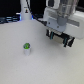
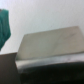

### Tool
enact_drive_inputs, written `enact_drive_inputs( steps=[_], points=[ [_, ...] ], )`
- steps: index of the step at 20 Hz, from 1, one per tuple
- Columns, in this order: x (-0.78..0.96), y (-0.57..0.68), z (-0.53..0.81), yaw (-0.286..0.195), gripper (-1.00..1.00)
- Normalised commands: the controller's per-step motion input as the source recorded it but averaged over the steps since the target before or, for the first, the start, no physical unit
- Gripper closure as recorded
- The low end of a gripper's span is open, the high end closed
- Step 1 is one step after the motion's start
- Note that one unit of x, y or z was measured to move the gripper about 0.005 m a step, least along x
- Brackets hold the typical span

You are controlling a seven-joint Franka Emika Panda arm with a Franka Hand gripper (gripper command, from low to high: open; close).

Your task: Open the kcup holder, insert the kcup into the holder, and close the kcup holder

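Though blurry, kcup [image 1: 26, 48] exterior-only, apart from pincer [image 1: 59, 39].

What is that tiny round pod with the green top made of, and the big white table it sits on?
The tiny round pod with the green top looks like plastic: a pale, smooth body under a green lid, though the picture is too blurry to be sure. The big white table looks matte and smooth, with only soft shadows and no shine, maybe a painted or laminated board.
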Motion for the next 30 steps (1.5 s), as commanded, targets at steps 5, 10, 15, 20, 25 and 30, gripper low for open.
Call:
enact_drive_inputs(
  steps=[5, 10, 15, 20, 25, 30],
  points=[
    [-0.02, -0.46, 0.37, -0.244, -1.0],
    [-0.04, -0.42, 0.26, -0.275, -1.0],
    [-0.07, -0.45, 0.11, -0.276, -1.0],
    [-0.18, -0.46, 0.01, -0.274, -1.0],
    [-0.22, -0.43, -0.03, -0.287, -1.0],
    [-0.26, -0.43, -0.18, -0.297, -1.0]
  ],
)
